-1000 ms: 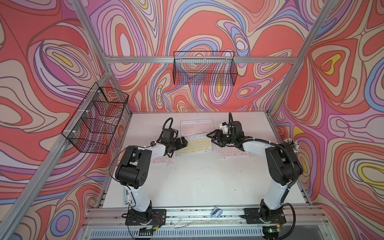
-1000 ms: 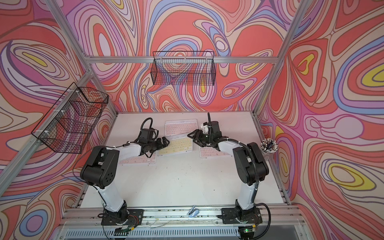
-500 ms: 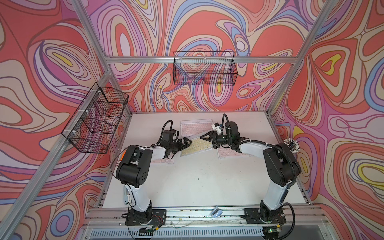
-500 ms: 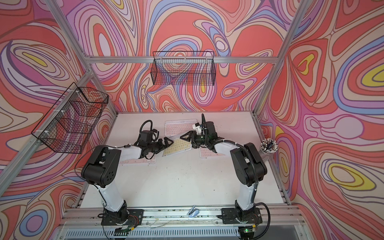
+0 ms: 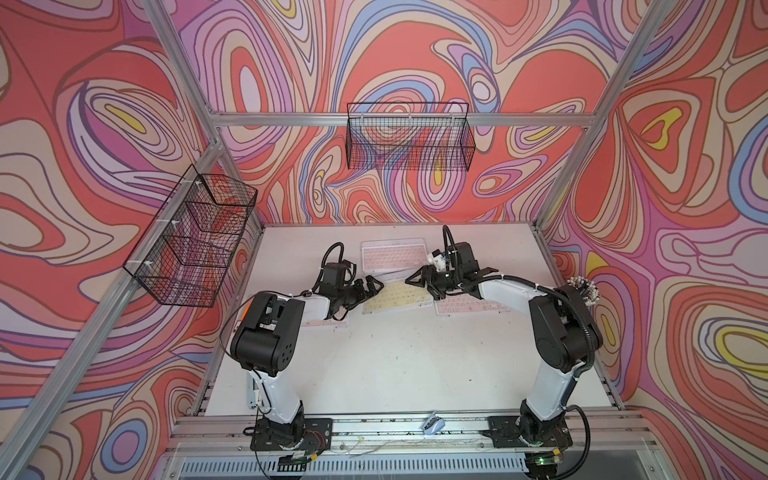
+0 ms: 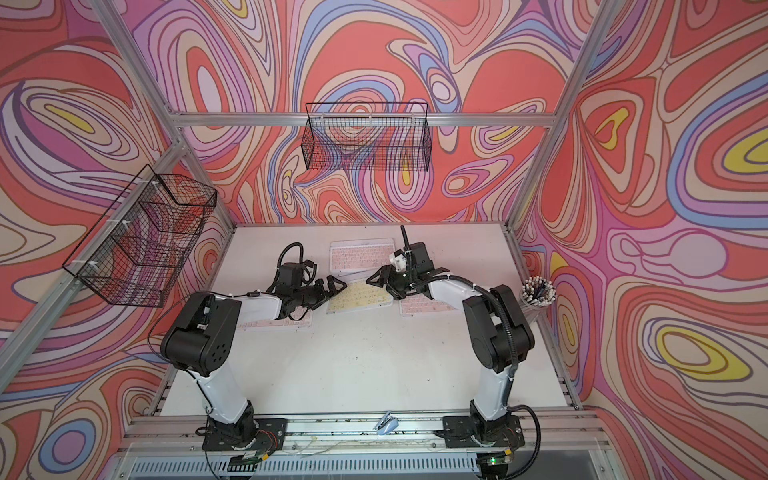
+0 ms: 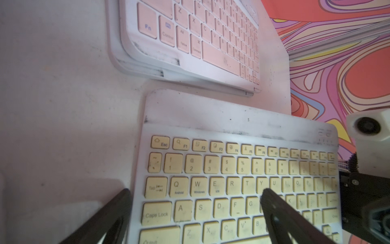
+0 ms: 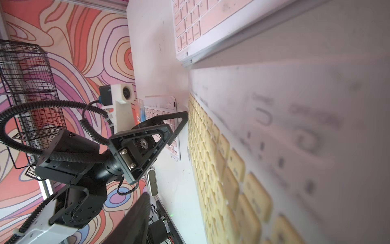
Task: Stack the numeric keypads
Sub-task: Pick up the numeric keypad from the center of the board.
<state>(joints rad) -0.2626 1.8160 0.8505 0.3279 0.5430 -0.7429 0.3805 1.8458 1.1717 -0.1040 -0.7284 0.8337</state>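
Observation:
A yellow keypad (image 5: 395, 297) (image 7: 238, 190) lies mid-table. Behind it is a stack of keypads topped by a pink one (image 5: 392, 254) (image 7: 211, 38). Single pink keypads (image 5: 471, 306) lie under the left arm (image 5: 322, 323) and under the right arm. My left gripper (image 5: 371, 286) (image 7: 194, 196) is open at the yellow keypad's left end, one finger (image 7: 274, 207) over the keys, the other on the table. My right gripper (image 5: 419, 282) is open at the right end. Only one of its fingers (image 8: 140, 213) shows in the right wrist view, clear of the keypad.
Black wire baskets hang on the left wall (image 5: 195, 241) and back wall (image 5: 409, 139). A cup of pens (image 5: 584, 286) stands at the table's right edge. A small blue object (image 5: 432, 424) sits on the front rail.
My right gripper is still at the yellow keypad's right end, its jaws narrowing a little. The yellow keypad turned slightly and settled. The left gripper has barely moved.

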